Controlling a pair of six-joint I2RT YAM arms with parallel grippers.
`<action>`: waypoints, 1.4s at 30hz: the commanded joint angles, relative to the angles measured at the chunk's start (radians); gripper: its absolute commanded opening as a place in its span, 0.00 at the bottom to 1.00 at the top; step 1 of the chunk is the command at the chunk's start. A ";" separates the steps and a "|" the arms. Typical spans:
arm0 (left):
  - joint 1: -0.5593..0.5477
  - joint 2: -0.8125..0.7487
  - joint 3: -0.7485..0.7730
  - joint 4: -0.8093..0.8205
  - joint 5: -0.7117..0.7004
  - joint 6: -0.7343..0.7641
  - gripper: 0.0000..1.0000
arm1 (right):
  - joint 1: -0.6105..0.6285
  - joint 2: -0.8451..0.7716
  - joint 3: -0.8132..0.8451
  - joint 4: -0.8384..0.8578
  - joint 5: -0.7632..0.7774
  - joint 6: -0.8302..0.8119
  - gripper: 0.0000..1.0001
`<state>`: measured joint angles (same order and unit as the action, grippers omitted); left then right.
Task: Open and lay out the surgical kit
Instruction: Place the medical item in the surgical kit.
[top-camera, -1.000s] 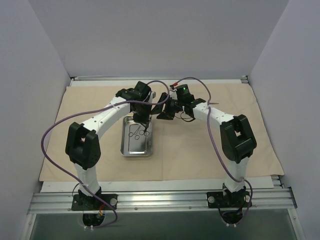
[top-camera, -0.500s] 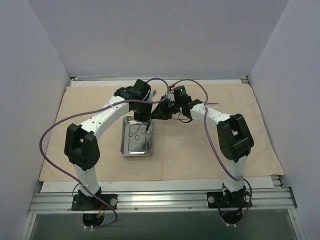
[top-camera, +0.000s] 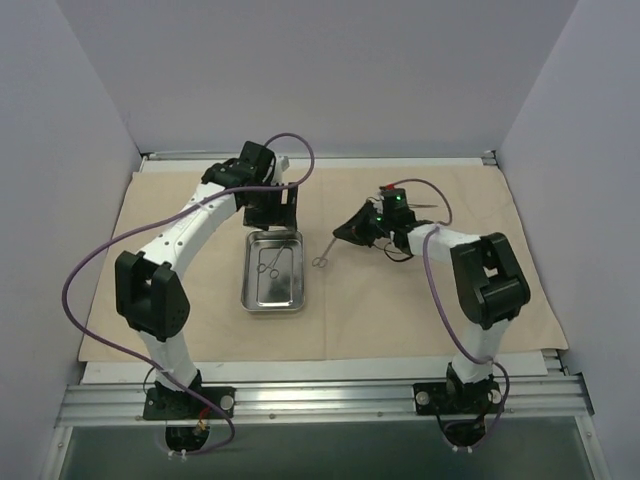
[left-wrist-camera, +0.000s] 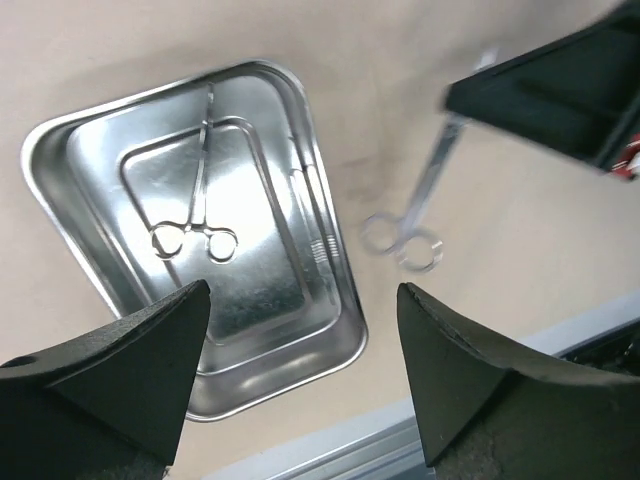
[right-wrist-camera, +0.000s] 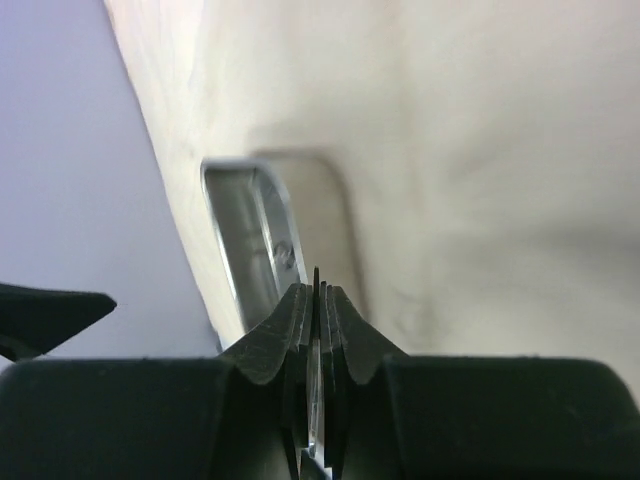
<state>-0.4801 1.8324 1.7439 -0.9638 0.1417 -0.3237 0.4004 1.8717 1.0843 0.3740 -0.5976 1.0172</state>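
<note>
Both arms have parted since a second ago, when they crowded over the tray's far end. The left gripper (top-camera: 274, 208) has stayed near the tray's far end, and its fingers (left-wrist-camera: 120, 370) now stand wide apart with nothing between them. The right gripper (top-camera: 356, 231) has drawn off to the right with the forceps (top-camera: 325, 254). Its jaws are pressed tight on the thin tip end, so the rings hang down and to the left, just right of the tray (top-camera: 245, 290).

The tray sits on the spread cloth (top-camera: 420, 310), left of centre, with a second pair (top-camera: 268, 263) lying flat inside it.

The main risk is the grip itself. It pinches a narrow, smooth strip of steel far from the heavier ring end, so a quick swing or stop could make the forceps pivot in the jaws or slide out. Released here, they might land against the tray's right rim rather than out on open cloth.

The wrist view is blurred, so I cannot tell whether the rings clear the cloth or brush it. If they brush it, a sideways move could snag and ruck the fabric.

For the left gripper, the second pair lies low on slick metal. Fingers coming down on it may skid off, or push the tray across the cloth.
</note>
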 joint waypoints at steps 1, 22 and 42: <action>0.060 -0.085 -0.061 0.059 0.035 0.046 0.84 | -0.121 -0.160 -0.101 0.178 0.136 0.044 0.00; 0.143 -0.111 -0.256 0.168 0.177 0.072 0.78 | -0.597 0.027 -0.345 0.755 0.190 0.196 0.00; 0.164 -0.044 -0.201 0.148 0.193 0.072 0.75 | -0.620 0.142 -0.337 0.775 0.214 0.182 0.00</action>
<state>-0.3294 1.7977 1.5047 -0.8341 0.3191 -0.2661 -0.2157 2.0293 0.7586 1.1107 -0.4133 1.2114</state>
